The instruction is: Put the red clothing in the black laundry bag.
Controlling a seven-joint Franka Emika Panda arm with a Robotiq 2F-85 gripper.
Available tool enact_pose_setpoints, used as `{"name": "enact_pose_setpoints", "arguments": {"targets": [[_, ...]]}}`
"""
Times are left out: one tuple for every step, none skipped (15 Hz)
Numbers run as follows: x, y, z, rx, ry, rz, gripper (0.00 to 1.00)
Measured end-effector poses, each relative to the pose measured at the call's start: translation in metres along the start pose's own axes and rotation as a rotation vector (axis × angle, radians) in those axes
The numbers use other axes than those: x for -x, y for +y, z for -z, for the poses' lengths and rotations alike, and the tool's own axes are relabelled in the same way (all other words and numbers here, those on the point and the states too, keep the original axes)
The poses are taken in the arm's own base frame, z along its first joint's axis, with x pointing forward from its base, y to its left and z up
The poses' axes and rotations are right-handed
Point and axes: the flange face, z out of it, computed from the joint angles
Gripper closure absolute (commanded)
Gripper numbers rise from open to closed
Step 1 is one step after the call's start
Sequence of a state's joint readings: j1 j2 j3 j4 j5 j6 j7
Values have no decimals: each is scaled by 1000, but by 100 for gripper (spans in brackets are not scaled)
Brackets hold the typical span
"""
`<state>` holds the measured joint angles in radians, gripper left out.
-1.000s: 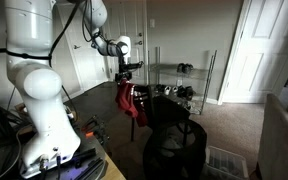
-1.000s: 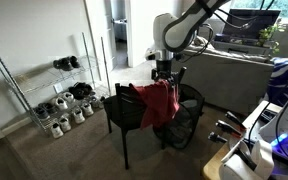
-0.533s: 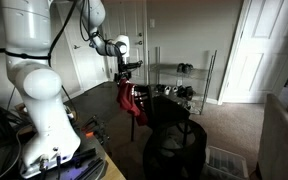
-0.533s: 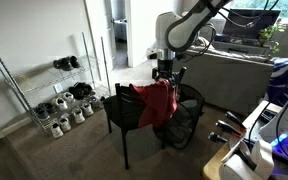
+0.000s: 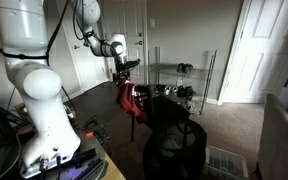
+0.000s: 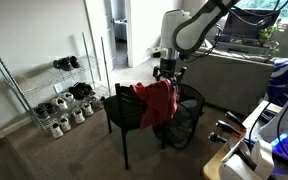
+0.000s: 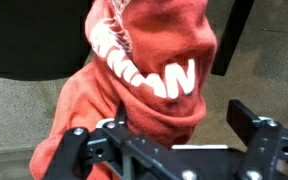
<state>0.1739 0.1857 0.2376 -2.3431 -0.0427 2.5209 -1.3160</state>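
1. The red clothing [image 6: 156, 103] is draped over the back of a black chair [image 6: 121, 113], hanging down in folds. It also shows in an exterior view [image 5: 130, 100]. In the wrist view the red clothing [image 7: 134, 90] fills the middle of the frame, with white lettering [image 7: 149, 75] across it.
2. The gripper [image 6: 166, 70] points down at the top edge of the garment. In an exterior view [image 5: 124, 68] it sits directly above the red bundle.
3. In the wrist view the gripper [image 7: 161, 125] has its jaws spread wide. One finger [image 7: 76, 145] is low on the left of the frame, the other at the right edge. The cloth lies in the gap between them, and neither finger is closed on it. I cannot tell whether the pads touch the fabric.
4. The black laundry bag [image 6: 187, 118] stands just beside the chair, touching or nearly touching the hanging cloth. In an exterior view the bag [image 5: 174, 150] is a dark round shape nearer the camera than the chair. The garment is outside it.
5. A wire shoe rack [image 6: 44, 85] with pairs of shoes [image 6: 69, 105] stands against the wall, well apart from the chair. It shows beyond the chair in an exterior view [image 5: 184, 78].
6. The chair back does not lie between the gripper and the lower part of the garment.
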Motion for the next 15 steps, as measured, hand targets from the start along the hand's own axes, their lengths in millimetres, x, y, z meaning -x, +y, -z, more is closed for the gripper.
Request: {"name": "enact_pose_setpoints", "arguments": {"targets": [[-1,0,2,8,1,1,33],[-1,0,4,15,2,1,39],[-1,2,6,22,3,1,46],[-1,3,8,29,4,1,53],[-2,3,10,37,6,1,58],[-2,4,11,47,8,1,65],[-2,5,13,58,10,1,71],[-2,5,14,67,12,1,76],[-2,6,15,75,15,0,83],[-2,7,15,84,17,0,89],[-2,8,16,92,18,-1,95],[-2,9,17,97,20,-1,94],[-2,8,17,101,20,-1,94],[-1,7,17,106,21,-1,95],[-1,4,18,119,23,1,94]]}}
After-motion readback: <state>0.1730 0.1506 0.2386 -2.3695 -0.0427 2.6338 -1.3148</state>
